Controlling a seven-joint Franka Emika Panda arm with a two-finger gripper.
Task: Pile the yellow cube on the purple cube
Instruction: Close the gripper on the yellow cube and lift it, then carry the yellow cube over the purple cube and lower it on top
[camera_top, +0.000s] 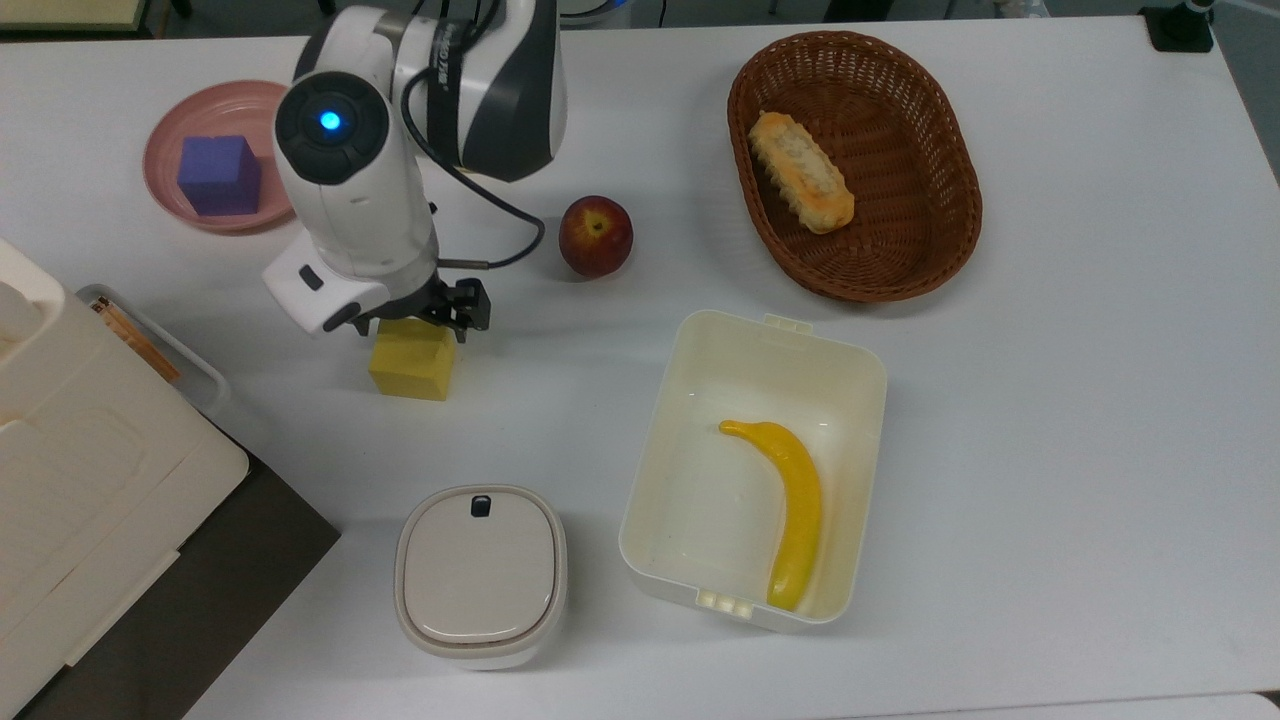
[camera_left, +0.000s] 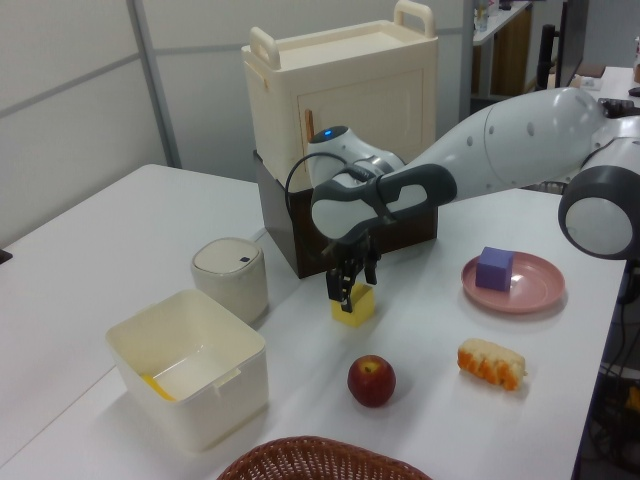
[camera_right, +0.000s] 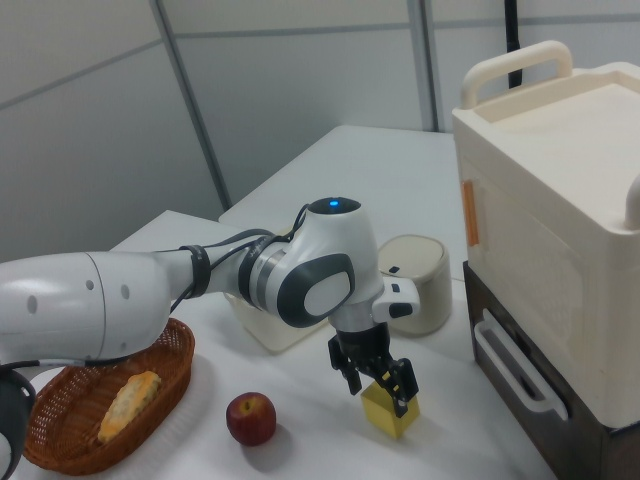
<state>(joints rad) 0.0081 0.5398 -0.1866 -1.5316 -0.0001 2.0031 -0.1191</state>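
The yellow cube (camera_top: 410, 365) (camera_left: 357, 306) (camera_right: 391, 415) rests on the white table, near the top view's left. My gripper (camera_top: 415, 325) (camera_left: 347, 291) (camera_right: 379, 387) hangs open right over it, one finger on each side of its top, and nothing is held. The purple cube (camera_top: 219, 175) (camera_left: 495, 268) sits apart on a pink plate (camera_top: 170, 200) (camera_left: 530, 292) at the top view's upper left, clear of the arm.
A red apple (camera_top: 595, 236) lies to the top view's right of the gripper. A cream tub (camera_top: 665, 440) holds a banana (camera_top: 795, 510). There is also a lidded white pot (camera_top: 480, 575), a wicker basket (camera_top: 950, 160) with a pastry, a bread roll (camera_left: 490, 362) and a tall cream crate (camera_left: 345, 110).
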